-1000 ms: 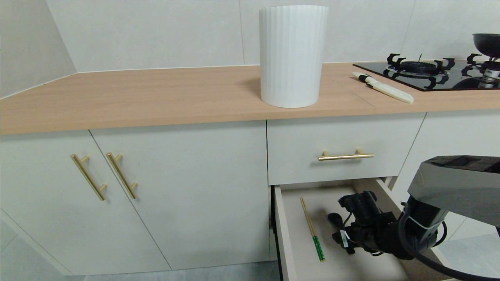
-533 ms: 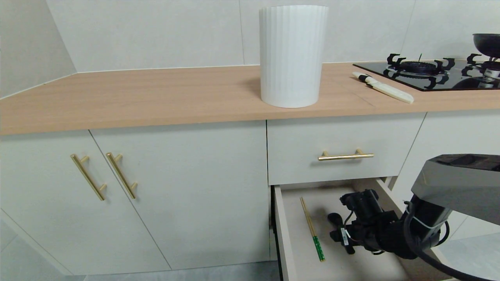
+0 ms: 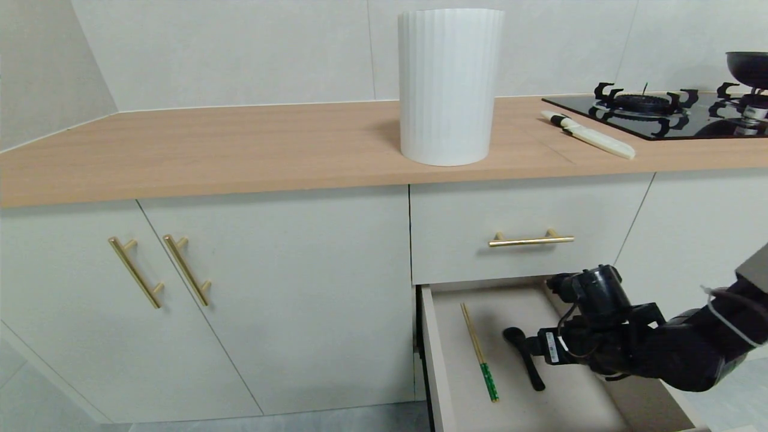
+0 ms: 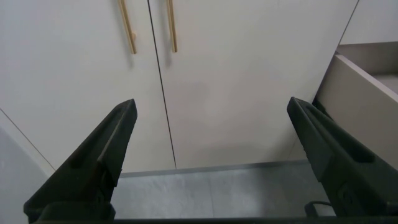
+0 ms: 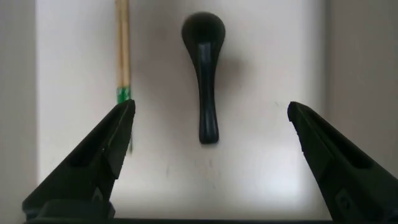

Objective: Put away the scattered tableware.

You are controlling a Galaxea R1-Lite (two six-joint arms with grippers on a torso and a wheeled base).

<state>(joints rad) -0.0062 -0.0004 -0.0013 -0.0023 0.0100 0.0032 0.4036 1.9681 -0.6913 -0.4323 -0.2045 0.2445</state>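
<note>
Pale beige, the open bottom drawer [image 3: 433, 360] sits nearest me, and it holds two kinds of tableware. One is a pair of wooden chopsticks [image 3: 478, 351] with green ends toward the drawer front. The other is a single black spoon [image 3: 525, 357], bowl toward the back. Spoon and chopsticks lie side by side on the drawer floor, near each other but apart.

My right gripper [image 5: 209, 107] hangs over the drawer, above the spoon's handle. Its fingers are spread wide with nothing between them. My left gripper [image 4: 210, 104] is low down, facing the cupboard doors [image 3: 270, 300], fingers also spread wide and empty.

Above the open drawer is a closed drawer [image 3: 528, 210] with one brass handle [image 3: 531, 240]. The two cupboard doors carry one brass handle each, so I count three handles.

Farther back, on the wooden counter [image 3: 210, 150], a tall white ribbed canister [image 3: 450, 87] stands upright; I cannot see inside it. One cream knife [image 3: 588, 135] lies flat just beside the black hob [image 3: 660, 117]. I see two burners, and a dark pan [image 3: 747, 60] sits on the one at the right edge.
</note>
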